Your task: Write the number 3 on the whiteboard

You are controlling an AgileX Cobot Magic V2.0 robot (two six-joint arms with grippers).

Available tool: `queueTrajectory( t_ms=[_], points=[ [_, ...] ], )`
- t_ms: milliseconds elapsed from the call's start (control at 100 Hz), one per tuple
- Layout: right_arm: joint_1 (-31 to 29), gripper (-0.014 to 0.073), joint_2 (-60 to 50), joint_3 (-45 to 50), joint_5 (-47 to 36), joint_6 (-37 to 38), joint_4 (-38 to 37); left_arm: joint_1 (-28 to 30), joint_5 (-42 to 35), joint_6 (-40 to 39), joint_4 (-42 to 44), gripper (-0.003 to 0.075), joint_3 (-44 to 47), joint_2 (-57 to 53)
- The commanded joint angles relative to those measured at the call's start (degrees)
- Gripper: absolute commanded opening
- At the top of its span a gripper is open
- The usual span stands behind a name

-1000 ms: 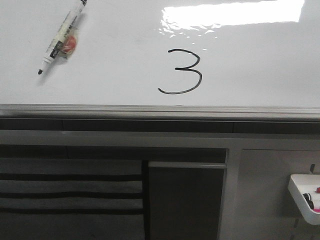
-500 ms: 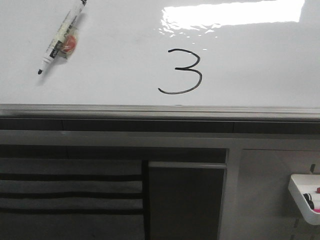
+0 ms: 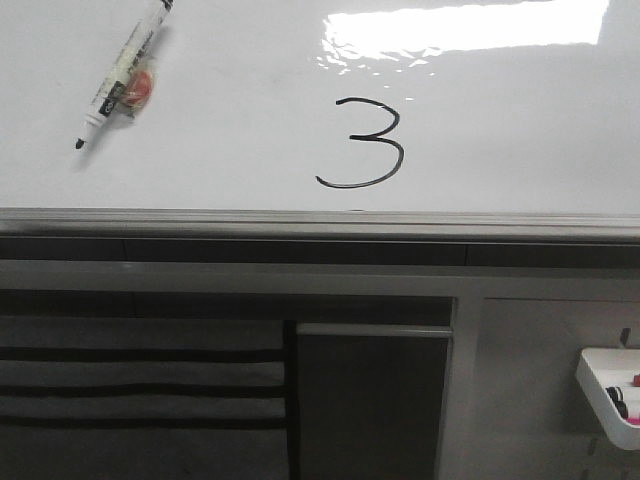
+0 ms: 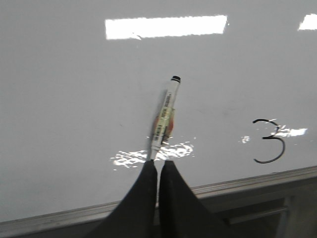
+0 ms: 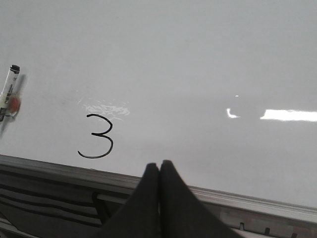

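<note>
The whiteboard point(image 3: 220, 120) is glossy white with a grey edge strip along its near side. A thin black number 3 point(image 3: 362, 143) is drawn on it near that edge, and it also shows in the left wrist view point(image 4: 269, 141) and the right wrist view point(image 5: 96, 136). A white marker point(image 3: 122, 78) with a black nib lies flat on the board, left of the 3, with a small orange-red thing point(image 3: 143, 88) beside it. My left gripper point(image 4: 158, 164) is shut and empty, and the marker point(image 4: 164, 116) lies on the board just beyond its tips. My right gripper point(image 5: 159, 164) is shut and empty over the board's edge, right of the 3. Neither gripper shows in the front view.
Grey cabinet panels point(image 3: 370, 400) with dark slots stand below the board's edge strip point(image 3: 320, 222). A white tray point(image 3: 610, 395) holding a few markers hangs at the lower right. A bright light reflection point(image 3: 470, 25) lies on the board beyond the 3.
</note>
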Motion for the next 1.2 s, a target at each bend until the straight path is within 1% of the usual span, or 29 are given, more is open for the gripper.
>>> queueTrajectory(
  t_ms=[0, 230, 420, 520, 570, 760, 1190],
  points=[
    [-0.2, -0.0068, 0.5, -1.4, -5.1, -0.1, -0.3, 2.3, -4.8, -0.1, 2.7, -0.0018, 1.0, -2.2],
    [-0.2, -0.0068, 0.5, -1.4, -5.1, -0.1, -0.3, 7.5, -7.4, -0.1, 2.7, -0.0018, 9.9, -10.1],
    [-0.2, -0.0068, 0.5, -1.4, -5.1, -0.1, -0.3, 8.7, -14.7, -0.1, 2.6, -0.0018, 15.3, -10.4],
    [-0.2, -0.0068, 0.5, -1.4, -5.1, -0.1, -0.3, 8.7, -20.2, -0.1, 2.4, -0.0018, 18.7, -10.7],
    [-0.2, -0.0068, 0.5, -1.4, -5.1, -0.1, -0.3, 9.3, -18.0, -0.1, 2.4, -0.0018, 18.4, -11.1],
    [-0.2, -0.0068, 0.5, -1.4, -4.9, -0.1, -0.3, 11.4, -17.6, -0.1, 2.5, -0.0018, 18.5, -13.6],
    [-0.2, -0.0068, 0.5, -1.4, -4.9, -0.1, -0.3, 11.3, -17.6, -0.1, 1.8, -0.0018, 18.5, -13.6]
  ],
)
